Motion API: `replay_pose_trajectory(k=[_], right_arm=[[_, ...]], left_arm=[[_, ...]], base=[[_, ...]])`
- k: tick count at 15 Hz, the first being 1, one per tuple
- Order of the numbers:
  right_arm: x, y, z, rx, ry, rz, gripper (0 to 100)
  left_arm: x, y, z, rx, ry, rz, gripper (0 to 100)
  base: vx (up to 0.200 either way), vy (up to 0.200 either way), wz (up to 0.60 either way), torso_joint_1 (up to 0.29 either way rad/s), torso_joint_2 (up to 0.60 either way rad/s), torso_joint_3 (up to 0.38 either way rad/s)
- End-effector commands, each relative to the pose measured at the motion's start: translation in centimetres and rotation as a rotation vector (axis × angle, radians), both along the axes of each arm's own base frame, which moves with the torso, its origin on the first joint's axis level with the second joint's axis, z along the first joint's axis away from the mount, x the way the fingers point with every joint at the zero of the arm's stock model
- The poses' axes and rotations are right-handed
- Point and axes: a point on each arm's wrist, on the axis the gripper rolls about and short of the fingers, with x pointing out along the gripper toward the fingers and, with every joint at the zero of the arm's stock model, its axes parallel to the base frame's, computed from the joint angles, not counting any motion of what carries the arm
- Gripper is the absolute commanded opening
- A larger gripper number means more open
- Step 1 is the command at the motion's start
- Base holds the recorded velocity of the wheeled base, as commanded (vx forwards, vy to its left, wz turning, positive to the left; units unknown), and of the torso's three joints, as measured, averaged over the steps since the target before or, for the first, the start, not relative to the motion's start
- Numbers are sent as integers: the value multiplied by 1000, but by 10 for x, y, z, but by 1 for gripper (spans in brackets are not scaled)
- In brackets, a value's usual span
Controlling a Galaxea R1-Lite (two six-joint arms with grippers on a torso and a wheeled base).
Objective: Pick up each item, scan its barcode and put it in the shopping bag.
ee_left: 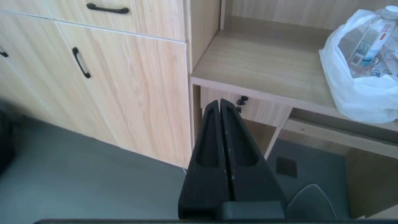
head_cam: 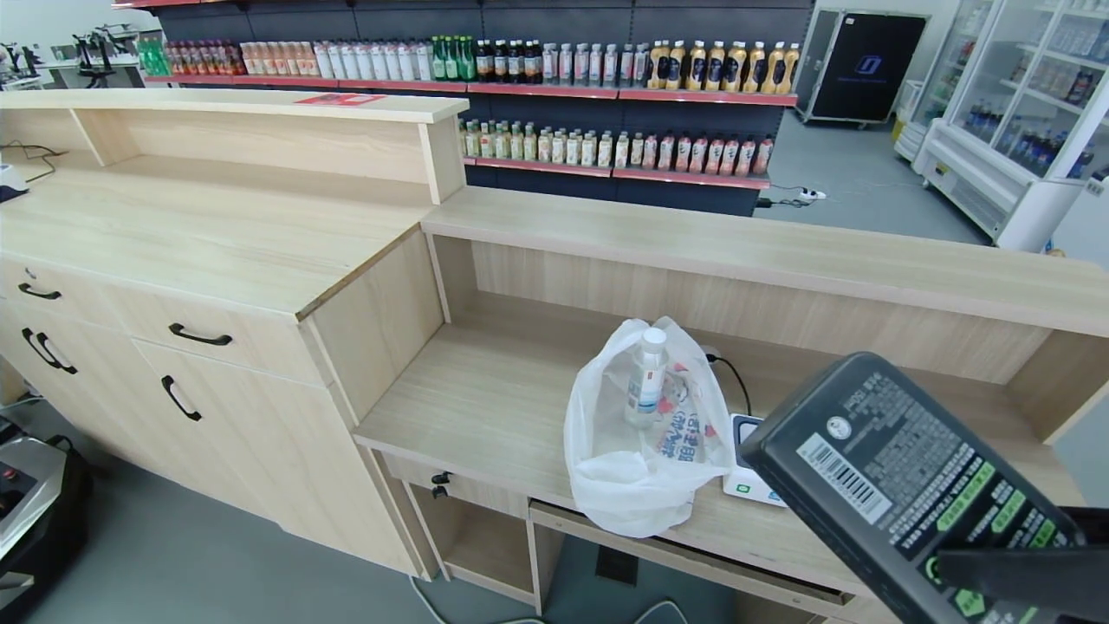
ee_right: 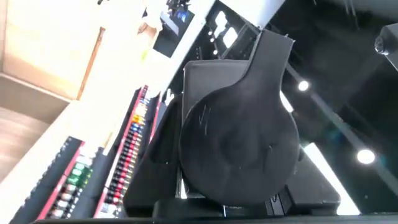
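Jaws of the right gripper (head_cam: 1027,574) clamp a dark package (head_cam: 901,520) at lower right, barcode (head_cam: 845,478) facing up; left gripper (ee_left: 220,107) jaws sit together. Likely risk: label turned away from the scanner (head_cam: 749,475) beside the shopping bag (head_cam: 619,485) at centre, so the scan fails.

I see a shop here: long red-edged shelves (head_cam: 554,88) packed with bottled drinks (head_cam: 719,65), glass-door coolers (head_cam: 1014,95) on the right, and a light wooden checkout counter (head_cam: 485,399) with a white plastic shopping bag (head_cam: 624,468) on it.
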Motion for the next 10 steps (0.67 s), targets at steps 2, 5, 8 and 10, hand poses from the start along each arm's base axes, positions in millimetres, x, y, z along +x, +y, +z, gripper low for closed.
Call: replay_pose_trajectory(k=[2,5,8,10], right_arm=[[-4,2,3,15,17,28,0],[-14,-1,8,40,-3,56,0],[-20,-6,15,67,-28,56,0],[-24,-8,17,75,-46,58,0]], left_arm=[[0,0,0,0,0,0,0],[0,0,0,0,0,-2,0],[0,0,0,0,0,0,0],[0,0,0,0,0,1,0]], base=[[0,0,0,0,0,0],[0,0,0,0,0,0],[0,0,0,0,0,0],[0,0,0,0,0,0]])
